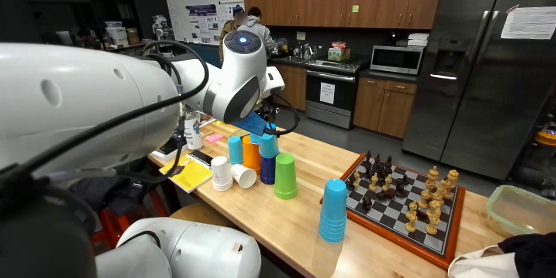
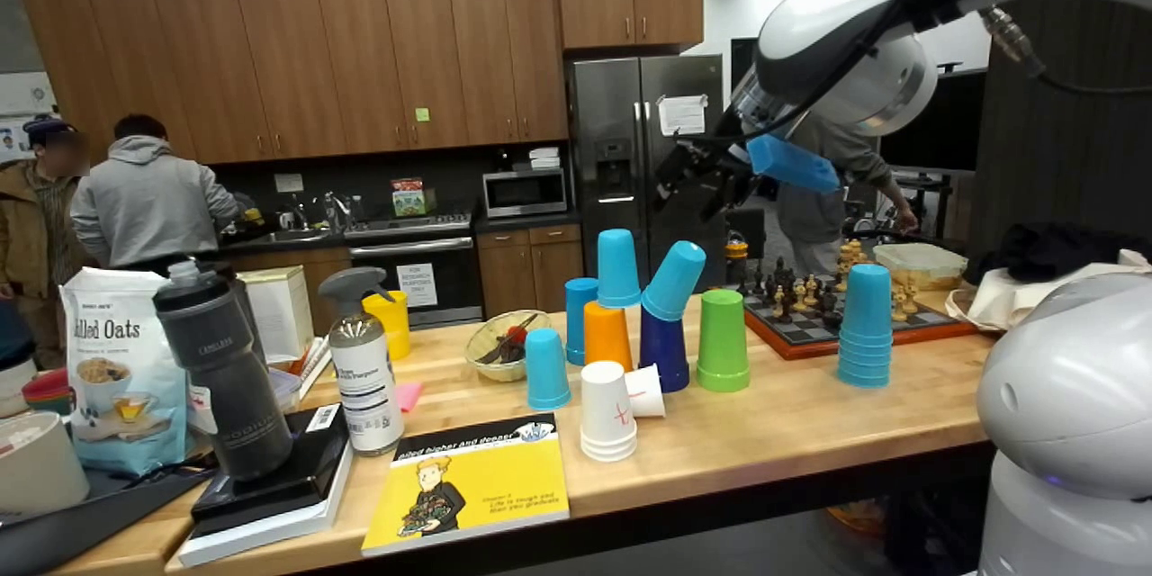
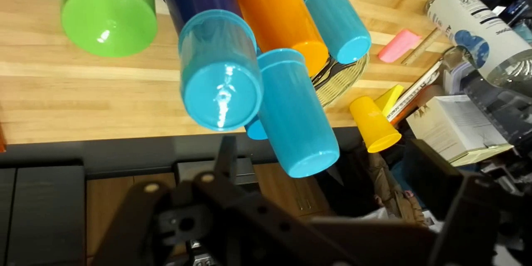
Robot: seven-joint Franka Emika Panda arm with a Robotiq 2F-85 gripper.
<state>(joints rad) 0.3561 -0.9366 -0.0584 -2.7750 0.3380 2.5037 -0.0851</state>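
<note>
Tilted blue cup [image 2: 675, 279] — below the hand [image 2: 688, 198].

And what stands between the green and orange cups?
The dark blue cup stands between them in both exterior views and the wrist view; a light blue cup sits tilted on top.
</note>
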